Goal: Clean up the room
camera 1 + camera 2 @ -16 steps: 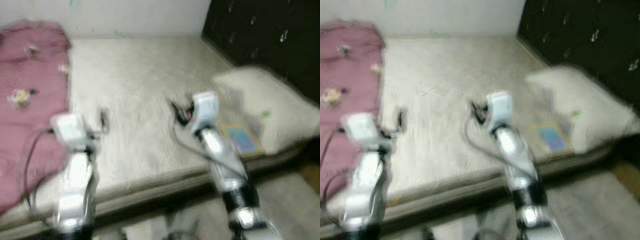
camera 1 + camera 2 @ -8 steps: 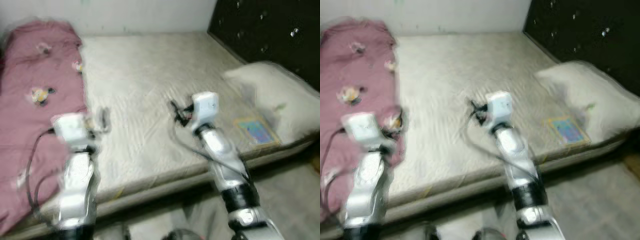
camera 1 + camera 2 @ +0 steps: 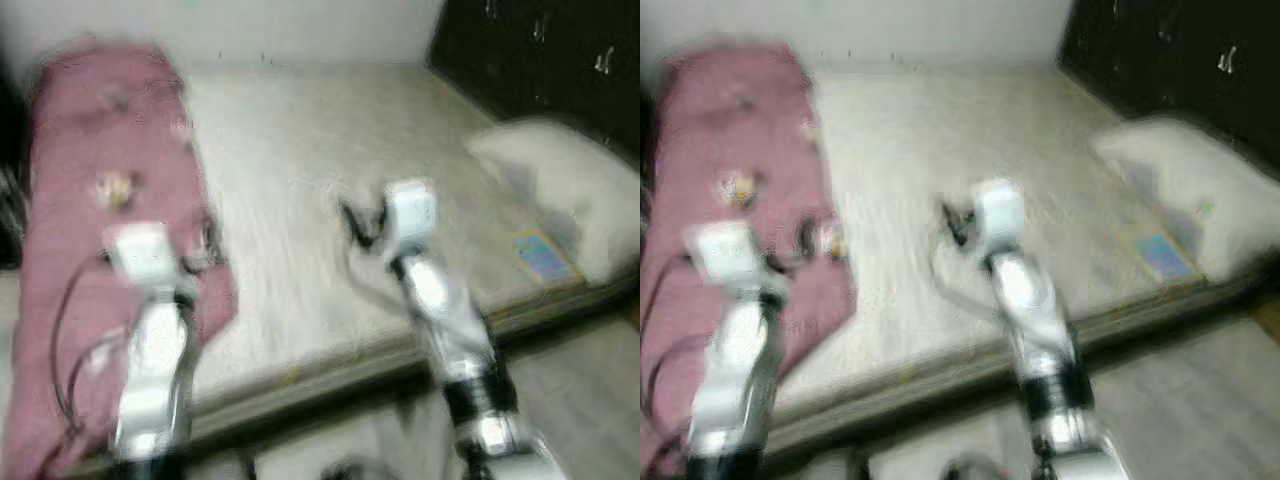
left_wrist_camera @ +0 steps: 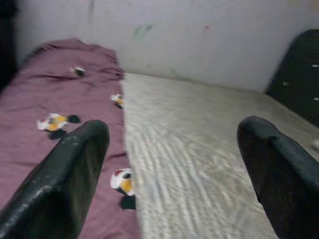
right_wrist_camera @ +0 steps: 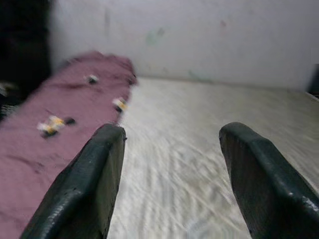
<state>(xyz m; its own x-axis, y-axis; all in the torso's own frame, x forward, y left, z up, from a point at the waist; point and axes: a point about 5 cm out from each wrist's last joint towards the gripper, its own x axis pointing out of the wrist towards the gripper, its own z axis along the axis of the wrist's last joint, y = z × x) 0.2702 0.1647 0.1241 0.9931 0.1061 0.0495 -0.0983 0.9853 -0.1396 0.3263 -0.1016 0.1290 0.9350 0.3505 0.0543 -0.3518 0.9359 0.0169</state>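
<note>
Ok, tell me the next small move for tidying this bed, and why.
Probably ease the left gripper down toward the pink blanket: it lies bunched along the mattress on the robot's left, and that gripper hovers open above its edge, holding nothing.

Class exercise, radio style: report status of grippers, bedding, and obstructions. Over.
Left gripper open, empty, at pink blanket edge. Right gripper open, empty, over mattress. Pillow and book rightward. Nothing obstructing.

A bare pale mattress (image 3: 300, 190) runs from the near edge to the far wall. A pink blanket (image 3: 95, 230) with small printed figures lies along its left side, hanging over the near edge. At the right lies a white pillow (image 3: 560, 190), with a small colourful book (image 3: 543, 256) just beside it, nearer.
</note>
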